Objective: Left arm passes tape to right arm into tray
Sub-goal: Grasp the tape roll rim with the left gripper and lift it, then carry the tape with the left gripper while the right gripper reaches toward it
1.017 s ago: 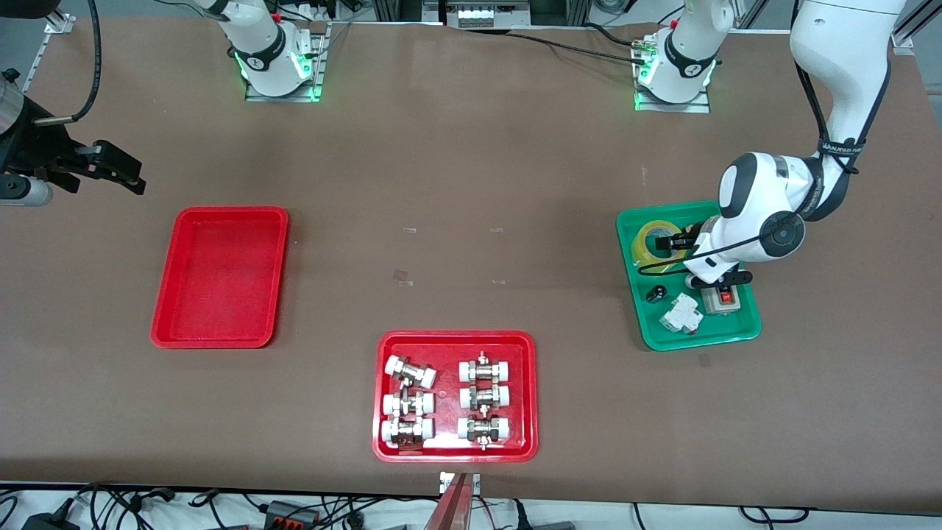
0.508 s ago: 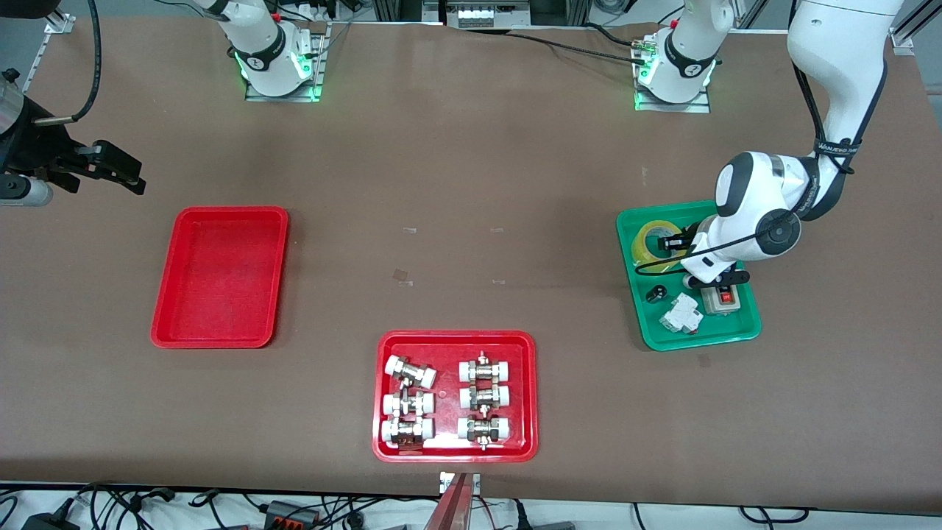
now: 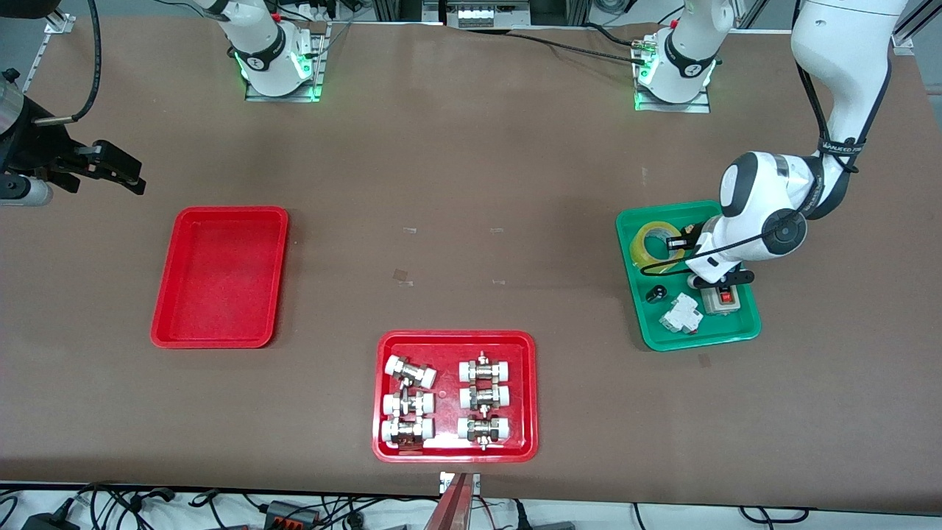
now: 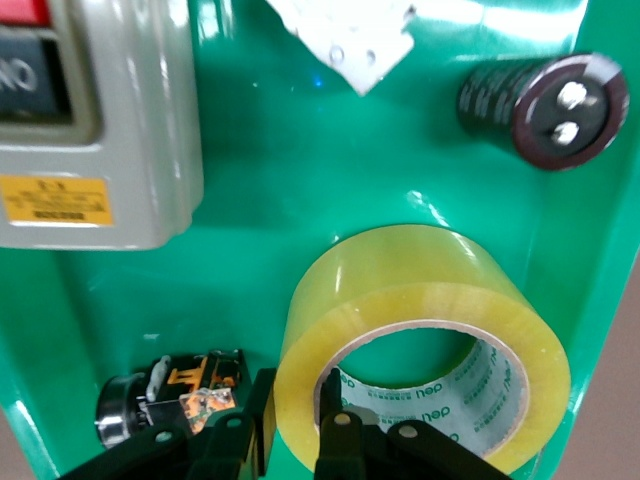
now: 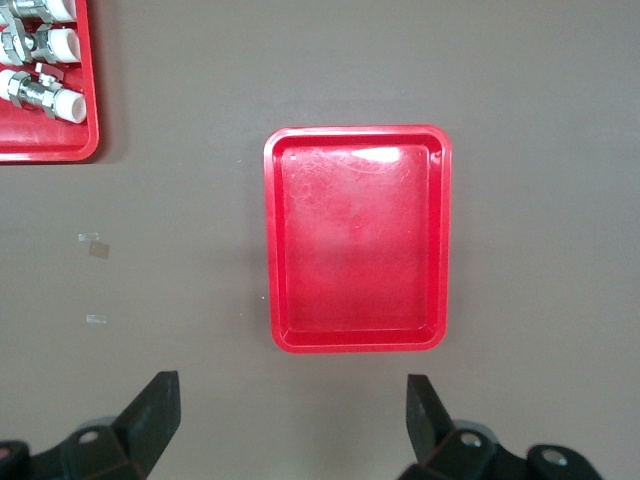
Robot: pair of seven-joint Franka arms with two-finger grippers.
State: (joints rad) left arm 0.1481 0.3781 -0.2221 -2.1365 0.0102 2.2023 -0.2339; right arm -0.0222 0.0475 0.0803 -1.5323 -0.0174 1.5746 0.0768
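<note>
The yellow tape [image 3: 650, 244] lies flat in the green tray [image 3: 706, 335], at the tray's end farther from the front camera. My left gripper [image 3: 673, 243] is down on it, one finger inside the pale core and one against the outer wall, shut on the wall; it shows in the left wrist view [image 4: 292, 412] with the tape [image 4: 420, 290]. My right gripper [image 3: 124, 171] waits open and empty, up in the air at the right arm's end of the table. The plain red tray [image 3: 221, 280] is empty and shows in the right wrist view [image 5: 360, 240] off the gripper [image 5: 290, 400].
The green tray also holds a grey switch box [image 3: 721, 298], a white breaker [image 3: 681, 313] and a black capacitor [image 3: 656, 293]. A red tray with white-and-metal fittings [image 3: 456, 338] stands nearest the front camera, mid-table.
The left arm's wrist shifted slightly back and forth over the green tray. The tape stays in the same spot. The right arm has not moved.
</note>
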